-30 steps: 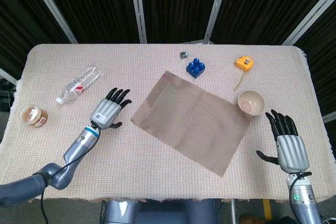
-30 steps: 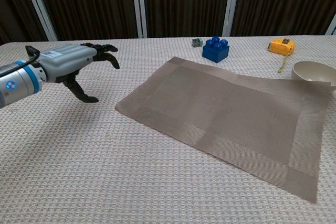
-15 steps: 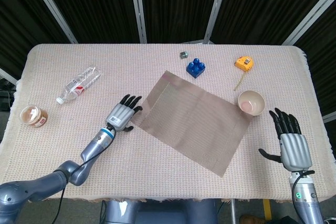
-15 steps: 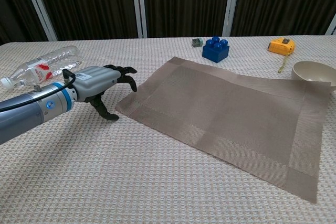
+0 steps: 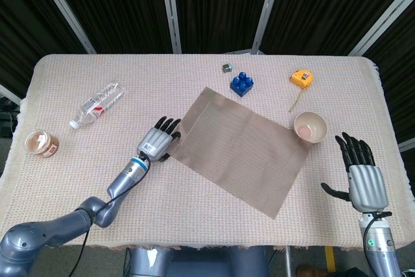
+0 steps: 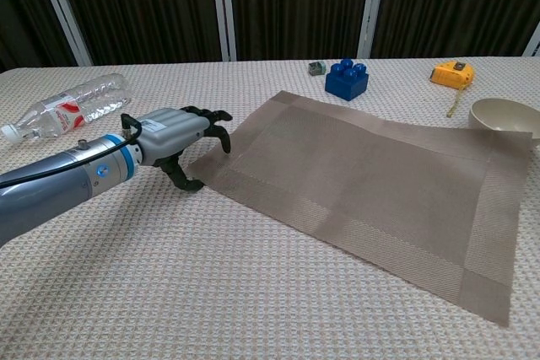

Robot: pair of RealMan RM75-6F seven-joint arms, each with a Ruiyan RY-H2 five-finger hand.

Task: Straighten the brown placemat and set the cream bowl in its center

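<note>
left hand (image 5: 157,143) rests on the table, fingers spread and holding nothing, at the brown placemat (image 5: 237,148) corner.

No words or numbers can be read here. The plastic bottle (image 6: 74,105) has a red and white label, but its letters are too small to make out. The left hand (image 5: 157,142) has a white sticker, too blurry to read.
</note>
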